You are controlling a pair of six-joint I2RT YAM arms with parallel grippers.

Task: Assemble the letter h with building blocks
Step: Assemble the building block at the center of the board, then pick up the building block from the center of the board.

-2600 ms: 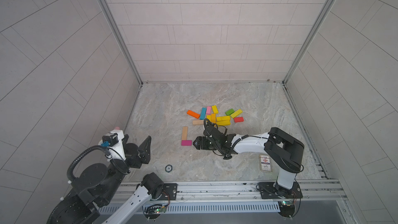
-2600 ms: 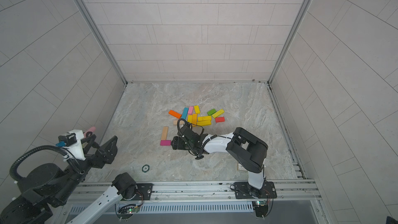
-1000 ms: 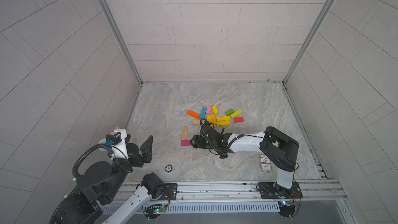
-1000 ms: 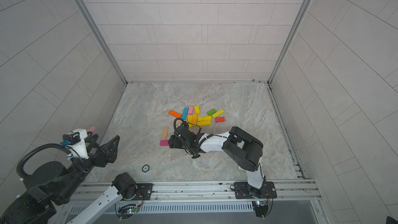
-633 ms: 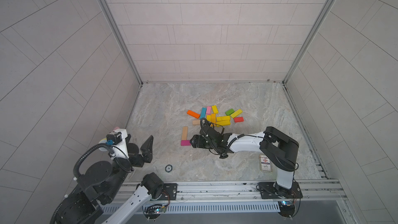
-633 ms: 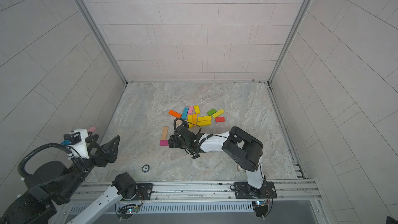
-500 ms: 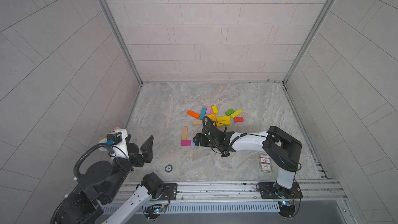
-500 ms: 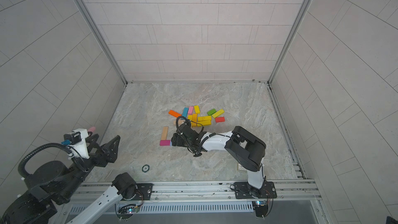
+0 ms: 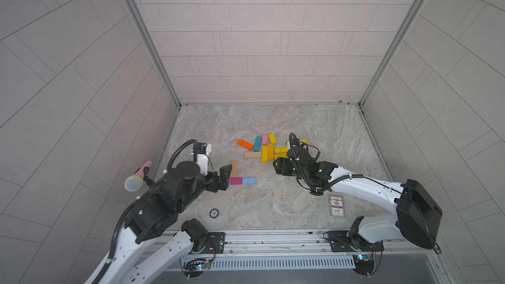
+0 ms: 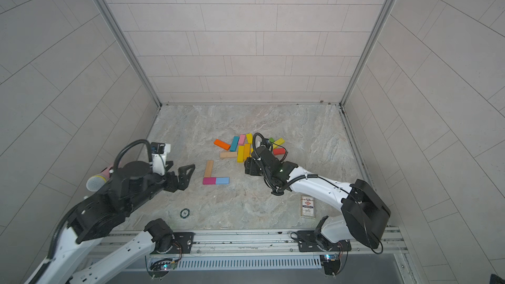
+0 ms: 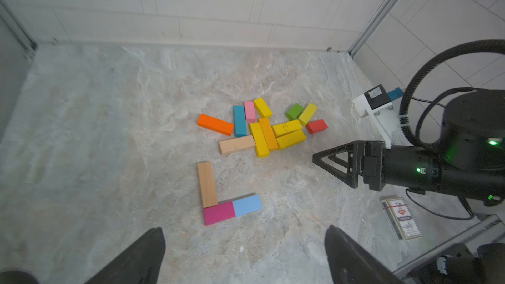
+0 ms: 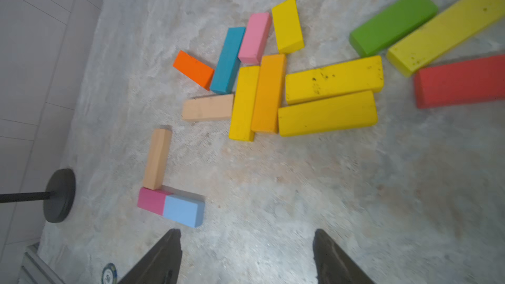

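A round chip [image 9: 214, 213] lies on the stone floor [image 9: 273, 121] behind the left gripper [image 11: 244, 229], close to the front rail. A card box [image 9: 336, 206] lies behind the right gripper [image 12: 246, 232], beside its arm.

The left gripper hangs high over bare floor, jaws spread wide with nothing between them. Just ahead of its fingertips, not touching them, a magenta block [image 11: 218, 213] and a light blue block [image 11: 247, 204] lie end to end in one short row. A wooden block [image 11: 207, 184] runs away from the gripper off the magenta block's far side and touches it, so the three make an L.

The right gripper is also parted and empty, above the floor. The L lies ahead of it, toward the left gripper. The loose heap starts close in front of it with two long yellow blocks [image 12: 328, 113] side by side. Their ends meet an amber block [image 12: 269, 92], which lies against another yellow block [image 12: 244, 102]. A second wooden block [image 12: 207, 107] butts that one's side. Beyond these lie an orange block [image 12: 194, 69], a teal block [image 12: 228, 60], a pink block [image 12: 255, 36] and a short yellow block [image 12: 288, 24]. On the heap's other flank a red block [image 12: 459, 83] comes first, with a green block [image 12: 393, 21] farther out.
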